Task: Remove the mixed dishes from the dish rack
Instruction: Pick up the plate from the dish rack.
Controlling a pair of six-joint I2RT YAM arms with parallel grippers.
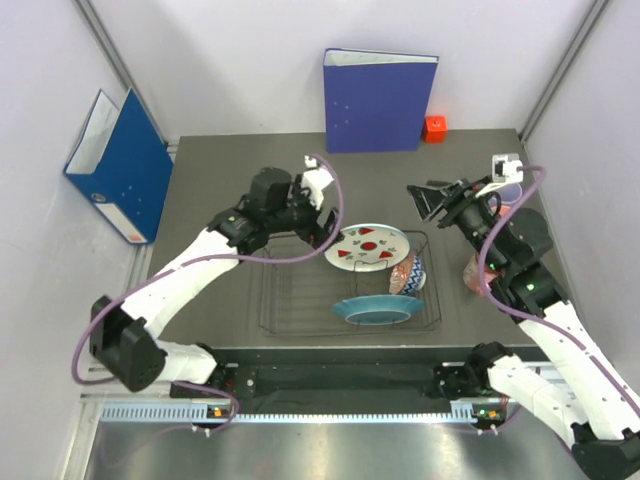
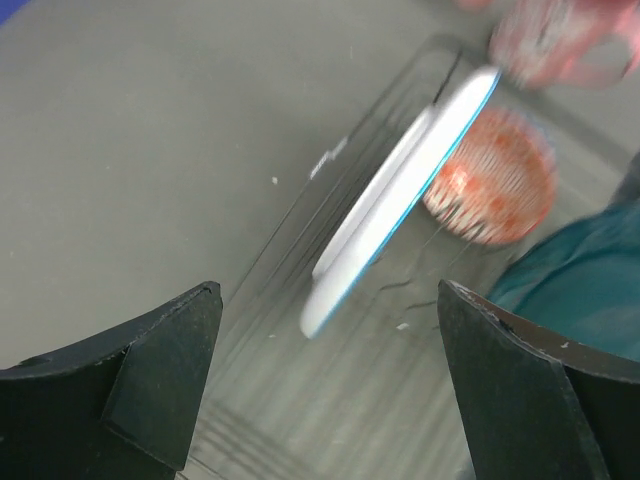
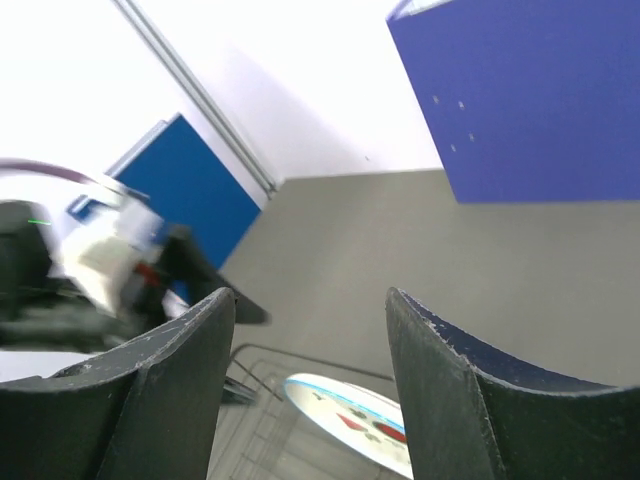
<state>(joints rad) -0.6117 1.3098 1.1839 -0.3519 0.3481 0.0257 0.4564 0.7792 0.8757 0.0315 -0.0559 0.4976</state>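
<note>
The dark wire dish rack [image 1: 290, 295] stands mid-table. In it a white plate with red watermelon marks [image 1: 367, 247] leans at the back, a teal plate [image 1: 375, 311] sits at the front and a small red-and-blue patterned bowl [image 1: 408, 272] at the right. My left gripper [image 1: 325, 228] is open and empty just left of the white plate. The left wrist view [image 2: 328, 290] shows the plate edge-on [image 2: 400, 190], the bowl [image 2: 490, 180] and the teal plate [image 2: 580, 270]. My right gripper [image 1: 422, 203] is open and empty, raised behind the rack's right end [image 3: 310, 295]. A pink cup [image 1: 474, 272] stands right of the rack, partly hidden by my right arm. The lavender cup is partly hidden behind my right gripper.
A blue binder [image 1: 378, 100] stands at the back with a small red cube [image 1: 434, 128] beside it. Another blue binder [image 1: 120, 165] leans at the left wall. Walls close the table on both sides. A second pinkish object [image 1: 509, 198] shows behind my right wrist.
</note>
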